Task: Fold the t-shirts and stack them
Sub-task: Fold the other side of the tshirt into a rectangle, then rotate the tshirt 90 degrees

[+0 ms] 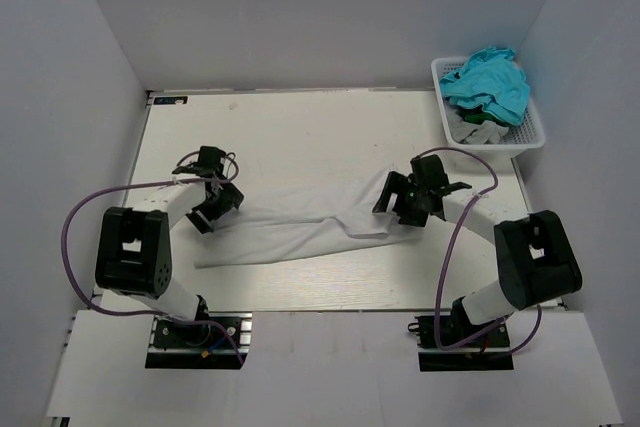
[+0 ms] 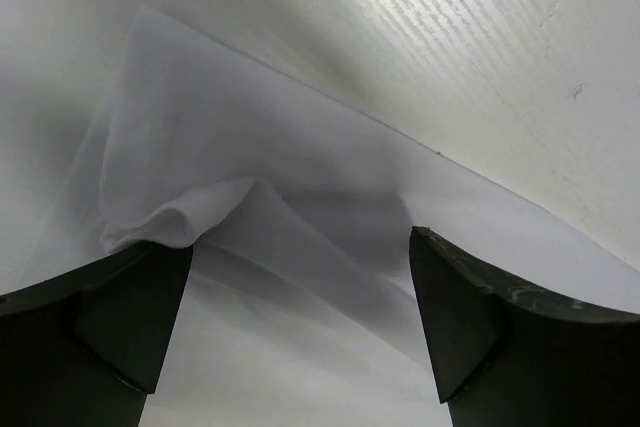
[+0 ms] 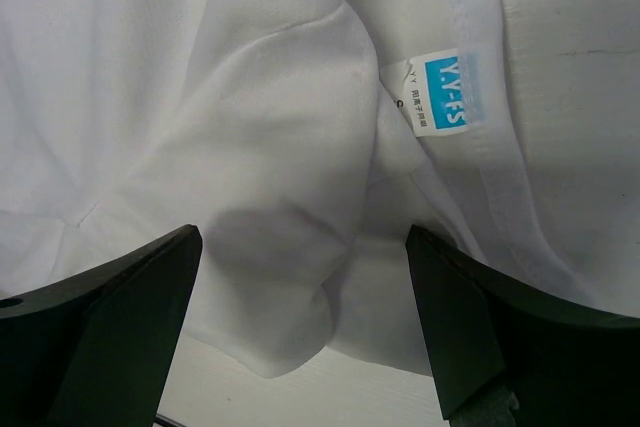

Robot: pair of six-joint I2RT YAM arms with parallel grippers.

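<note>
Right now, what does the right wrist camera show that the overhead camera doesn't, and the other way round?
Only the right wrist view shows the blue neck label and its print. Only the overhead view shows the left gripper and the mesh basket holding a teal shirt. Both show the white t-shirt lying on the table, with the open right gripper over it.

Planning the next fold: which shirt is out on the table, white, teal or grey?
The white t-shirt, spread on the table; the teal shirt and grey shirt lie heaped in the basket.
</note>
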